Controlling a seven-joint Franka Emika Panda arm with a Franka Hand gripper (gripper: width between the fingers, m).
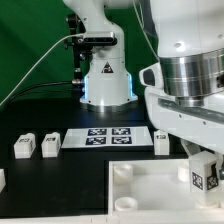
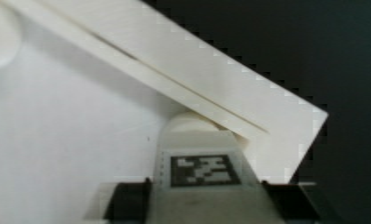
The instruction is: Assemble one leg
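Observation:
My gripper is shut on a leg, a small white block with a black-and-white tag. It holds the leg upright over the near right part of the large white tabletop panel. In the wrist view the leg sits between my two dark fingers, tag facing the camera, with the gripper closed on its sides. Below it lie the panel's white face and its raised edge, running diagonally. Whether the leg touches the panel cannot be told.
Two loose legs lie at the exterior view's left, a third right of the marker board. Another white piece shows at the left edge. The panel has round sockets. The arm's base stands behind.

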